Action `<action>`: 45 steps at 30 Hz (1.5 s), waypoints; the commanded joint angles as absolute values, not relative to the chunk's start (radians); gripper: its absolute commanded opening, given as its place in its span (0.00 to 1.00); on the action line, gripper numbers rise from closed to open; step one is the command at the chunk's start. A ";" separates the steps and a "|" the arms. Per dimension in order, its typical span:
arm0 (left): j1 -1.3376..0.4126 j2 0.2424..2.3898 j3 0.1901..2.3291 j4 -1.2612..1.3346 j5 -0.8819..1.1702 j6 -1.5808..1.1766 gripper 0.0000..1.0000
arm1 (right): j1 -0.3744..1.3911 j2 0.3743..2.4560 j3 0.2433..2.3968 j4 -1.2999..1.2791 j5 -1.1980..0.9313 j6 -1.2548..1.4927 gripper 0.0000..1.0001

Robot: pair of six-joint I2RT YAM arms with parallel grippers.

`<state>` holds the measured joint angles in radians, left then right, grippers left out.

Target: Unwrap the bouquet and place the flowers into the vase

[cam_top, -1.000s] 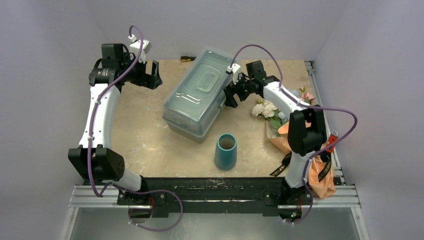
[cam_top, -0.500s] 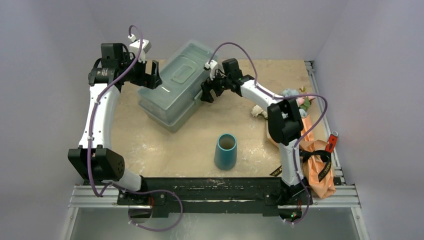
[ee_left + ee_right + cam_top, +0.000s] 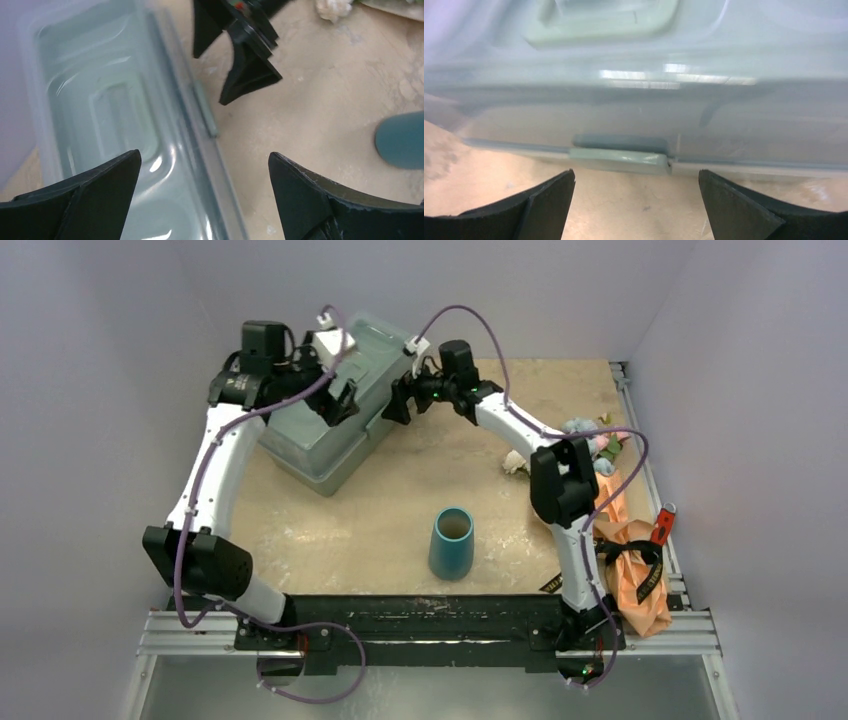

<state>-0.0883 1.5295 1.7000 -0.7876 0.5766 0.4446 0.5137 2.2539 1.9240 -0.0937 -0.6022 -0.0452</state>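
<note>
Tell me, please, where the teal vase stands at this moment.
In the top view, the vase stands upright near the front middle of the table, with the toolbox behind it to the left and the bouquet to its right.

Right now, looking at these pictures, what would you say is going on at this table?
Both arms are at the grey-green toolbox at the far left, not the bouquet. The left gripper hangs open above its lid; the right gripper, also open and empty, faces its side near the latch. The teal vase stands upright near the front with no stems in it. The bouquet lies wrapped and tied at the right edge, untouched.
</note>
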 commanded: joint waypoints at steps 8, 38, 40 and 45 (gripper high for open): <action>-0.436 1.793 1.831 -0.914 0.552 1.181 0.98 | 0.271 1.633 1.720 -0.408 -0.682 -0.186 0.98; -0.307 2.174 1.899 -0.860 0.235 1.361 0.94 | -0.156 1.413 1.489 -1.071 -0.408 -0.549 0.98; -0.276 2.176 1.900 -0.855 0.248 1.358 0.94 | -0.177 1.421 1.497 -1.112 -0.396 -0.584 0.98; -0.224 2.164 1.888 -0.856 0.286 1.356 0.94 | -0.228 1.433 1.496 -1.154 -0.338 -0.638 0.98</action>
<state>-0.2962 2.1880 1.9106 -0.8455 0.2794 1.3552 -0.1940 1.4342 1.4483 -1.0851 -0.4076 -0.5613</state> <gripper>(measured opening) 0.946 0.983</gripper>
